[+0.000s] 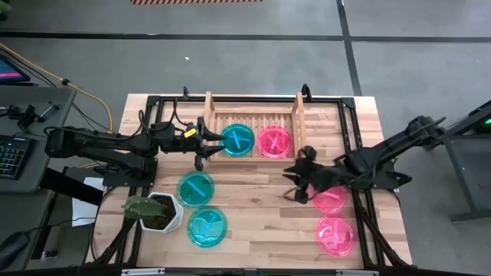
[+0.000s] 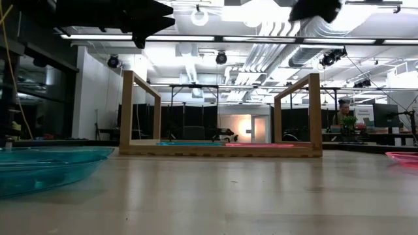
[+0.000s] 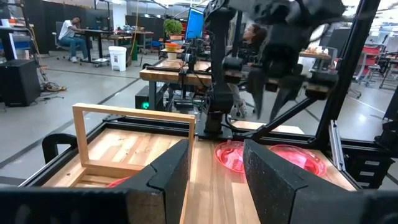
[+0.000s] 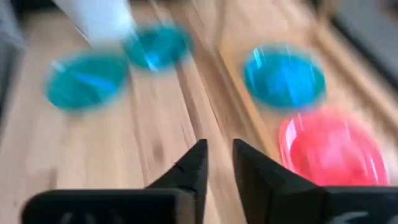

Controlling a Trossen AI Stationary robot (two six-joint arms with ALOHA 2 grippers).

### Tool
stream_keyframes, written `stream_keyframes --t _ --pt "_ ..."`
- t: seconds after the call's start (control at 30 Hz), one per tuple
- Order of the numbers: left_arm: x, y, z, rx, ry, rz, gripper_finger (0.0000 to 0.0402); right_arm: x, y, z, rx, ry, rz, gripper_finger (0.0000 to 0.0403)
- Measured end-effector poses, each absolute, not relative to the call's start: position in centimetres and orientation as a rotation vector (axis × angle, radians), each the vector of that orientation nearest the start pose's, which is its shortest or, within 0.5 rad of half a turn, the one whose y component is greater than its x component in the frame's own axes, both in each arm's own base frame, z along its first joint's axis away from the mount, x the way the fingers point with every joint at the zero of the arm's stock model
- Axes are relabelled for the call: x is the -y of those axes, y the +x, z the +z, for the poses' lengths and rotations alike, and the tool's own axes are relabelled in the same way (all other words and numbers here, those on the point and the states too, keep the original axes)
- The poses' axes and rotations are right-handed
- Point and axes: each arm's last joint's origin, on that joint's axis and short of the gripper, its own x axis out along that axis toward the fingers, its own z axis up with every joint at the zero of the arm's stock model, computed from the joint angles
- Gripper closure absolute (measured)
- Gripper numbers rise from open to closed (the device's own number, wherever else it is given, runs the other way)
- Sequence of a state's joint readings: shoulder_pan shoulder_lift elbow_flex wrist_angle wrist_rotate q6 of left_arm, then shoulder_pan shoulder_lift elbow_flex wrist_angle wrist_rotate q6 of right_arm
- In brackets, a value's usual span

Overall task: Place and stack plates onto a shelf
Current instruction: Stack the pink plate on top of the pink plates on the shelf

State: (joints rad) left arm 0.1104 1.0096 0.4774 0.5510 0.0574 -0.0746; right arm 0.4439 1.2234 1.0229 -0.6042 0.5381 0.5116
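plates [image 1: 238, 140], shelf [image 1: 214, 116], no readable writing

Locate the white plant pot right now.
High view: the white plant pot sits near the table's front-left corner, just left of the two loose teal plates.

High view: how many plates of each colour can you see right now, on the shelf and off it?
Teal plates: 3, one on the shelf at, two on the table.
Pink plates: 3, one on the shelf, two on the table.
Total: 6.
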Motion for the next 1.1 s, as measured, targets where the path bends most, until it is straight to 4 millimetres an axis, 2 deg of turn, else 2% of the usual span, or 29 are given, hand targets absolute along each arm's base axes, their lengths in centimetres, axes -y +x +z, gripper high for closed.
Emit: stream_keyframes --t 0.17,0.27,0.33,0.53,0.73,1.1 --pt "-2.2 21.7 25.6 0.020 -0.076 0.052 0.0261 -10.6 23.1 27.4 -1.035 0.338 -0.405 0.0278" --pt "-2.2 21.7 25.6 0.019 -0.096 0.051 0.0261 -11.7 23.3 25.2 -1.218 0.549 -0.473 0.0256" --pt "-2.2 21.7 25.6 0.020 -0.100 0.051 0.0261 -12.3 23.6 23.6 -1.334 0.630 -0.513 0.0249" --pt "-2.2 21.7 25.6 0.018 -0.100 0.051 0.0261 -13.0 24.6 19.2 -1.547 0.589 -0.668 0.0253" --pt "-2.2 21.7 25.6 0.018 -0.100 0.050 0.0261 -13.5 25.1 16.3 -1.648 0.525 -0.747 0.0267" --pt "-2.2 21.7 25.6 0.015 -0.100 0.049 0.0261 -13.6 25.4 13.9 -1.690 0.455 -0.821 0.0270"
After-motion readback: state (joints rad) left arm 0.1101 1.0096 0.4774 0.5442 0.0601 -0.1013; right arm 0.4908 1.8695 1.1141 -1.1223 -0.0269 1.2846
